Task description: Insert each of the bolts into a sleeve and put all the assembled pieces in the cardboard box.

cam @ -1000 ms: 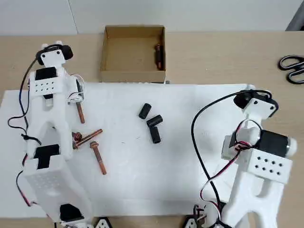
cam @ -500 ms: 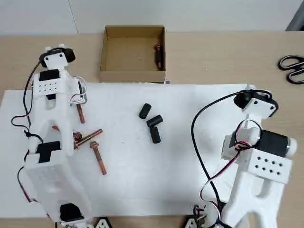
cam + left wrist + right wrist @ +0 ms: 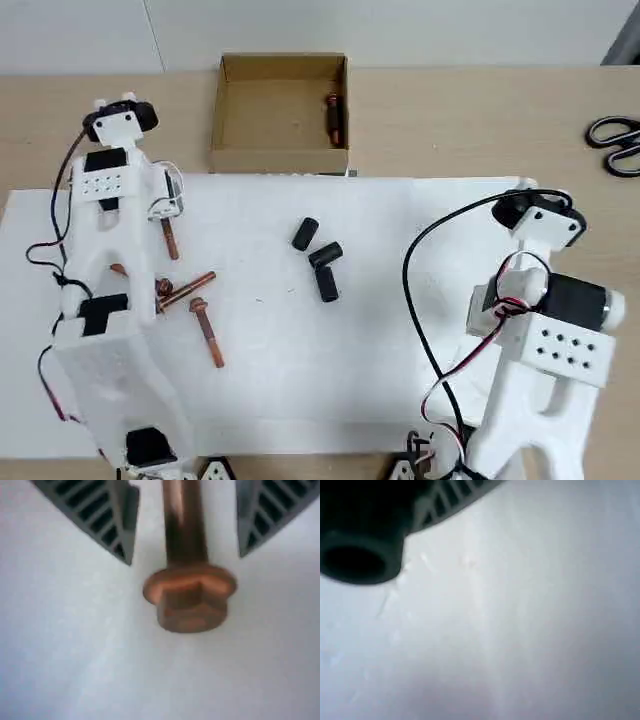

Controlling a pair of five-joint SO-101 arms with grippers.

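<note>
Bolt is lying between the left gripper's spread fingers; stiff, smooth metal, probably slippery, so gripping the shank behind the flanged head is looking safest.

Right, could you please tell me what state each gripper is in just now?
Left gripper: open, fingers either side of a copper bolt, not gripping it.
Right gripper: closed on a black sleeve.

White arms w/ blk servos, cables
</note>
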